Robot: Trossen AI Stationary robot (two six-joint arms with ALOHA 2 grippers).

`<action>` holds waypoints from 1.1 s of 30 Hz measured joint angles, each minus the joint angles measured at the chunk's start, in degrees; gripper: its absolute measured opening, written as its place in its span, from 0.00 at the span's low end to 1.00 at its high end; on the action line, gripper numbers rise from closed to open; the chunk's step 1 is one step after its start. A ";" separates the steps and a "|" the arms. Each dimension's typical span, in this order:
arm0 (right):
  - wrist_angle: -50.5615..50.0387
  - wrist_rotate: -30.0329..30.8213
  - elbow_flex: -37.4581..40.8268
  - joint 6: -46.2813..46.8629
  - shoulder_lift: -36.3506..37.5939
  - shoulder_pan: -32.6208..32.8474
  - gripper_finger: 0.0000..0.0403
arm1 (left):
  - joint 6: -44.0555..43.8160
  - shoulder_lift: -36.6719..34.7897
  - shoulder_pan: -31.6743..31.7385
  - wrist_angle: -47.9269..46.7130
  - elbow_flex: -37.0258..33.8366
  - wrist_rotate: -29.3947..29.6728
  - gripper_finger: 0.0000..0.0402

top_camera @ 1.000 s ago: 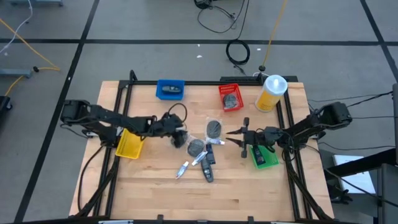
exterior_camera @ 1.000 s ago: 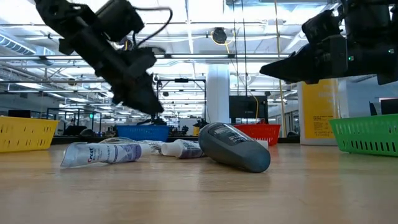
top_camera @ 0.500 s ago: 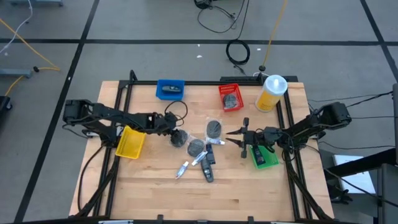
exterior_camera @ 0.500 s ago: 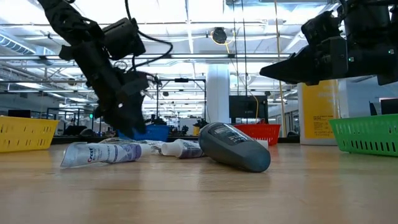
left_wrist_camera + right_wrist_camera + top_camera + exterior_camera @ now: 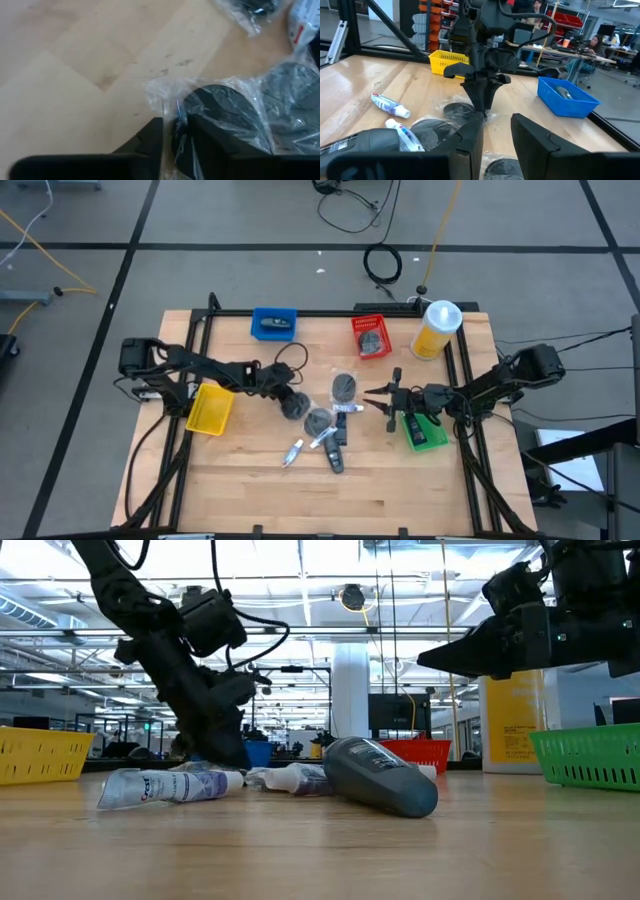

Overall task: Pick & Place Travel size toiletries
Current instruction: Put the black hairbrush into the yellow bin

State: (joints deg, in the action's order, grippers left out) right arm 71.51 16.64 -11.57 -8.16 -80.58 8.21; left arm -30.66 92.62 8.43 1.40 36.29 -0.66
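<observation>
Three grey discs in clear wrappers lie mid-table: one (image 5: pixel 344 387), one (image 5: pixel 318 420), and one (image 5: pixel 225 115) under my left gripper (image 5: pixel 291 403). That gripper is down at the table and still closing on this disc's wrapper. A dark bottle (image 5: pixel 335 452) lies on its side, with thin white tubes (image 5: pixel 293 451) (image 5: pixel 165 785) beside it. My right gripper (image 5: pixel 372 397) hovers mostly closed above the table, right of the discs, holding nothing. My left gripper has the clear wrapper's edge (image 5: pixel 177 117) at the disc's rim between its two fingers (image 5: pixel 150 142), not yet pinched. It comes from above, slanting down from the table's left. The disc lies flat on the table.
Blue bin (image 5: pixel 273 323) and red bin (image 5: pixel 371 335) stand at the far edge, each holding an item. Yellow bin (image 5: pixel 208 410) sits left, green bin (image 5: pixel 424 430) right under my right arm. A tall yellow canister (image 5: pixel 436 328) stands far right. Bare wood lies toward the near edge.
My left gripper has come down from well above the table onto the wrapped disc, shifting slightly toward the near edge. The right arm has kept still.
</observation>
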 joint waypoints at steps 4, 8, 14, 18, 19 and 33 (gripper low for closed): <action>-0.02 0.02 0.00 0.00 0.00 0.00 0.23 | 2.27 -0.04 -0.25 0.26 -0.02 -0.03 0.06; 0.02 0.02 0.00 0.00 0.00 0.00 0.23 | 3.07 -0.55 -0.30 1.46 -0.10 0.26 0.03; 0.25 0.02 0.00 0.00 0.00 0.00 0.23 | 4.50 -7.38 -2.80 -0.14 -0.31 0.73 0.01; 0.58 0.02 0.00 0.00 0.00 0.00 0.23 | 4.95 -15.46 -6.01 -0.23 -0.26 1.32 0.02; 0.64 0.02 0.00 0.00 0.00 0.00 0.23 | 5.08 -17.62 -7.03 -0.17 -0.23 1.63 0.02; 1.47 0.04 -0.02 -0.23 -0.02 -0.04 0.23 | -13.86 -39.11 -18.08 -56.97 17.63 20.29 0.00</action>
State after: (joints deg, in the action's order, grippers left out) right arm 72.98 16.69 -11.60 -8.40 -80.60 8.16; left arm -44.52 53.51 -9.64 -55.57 53.92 19.63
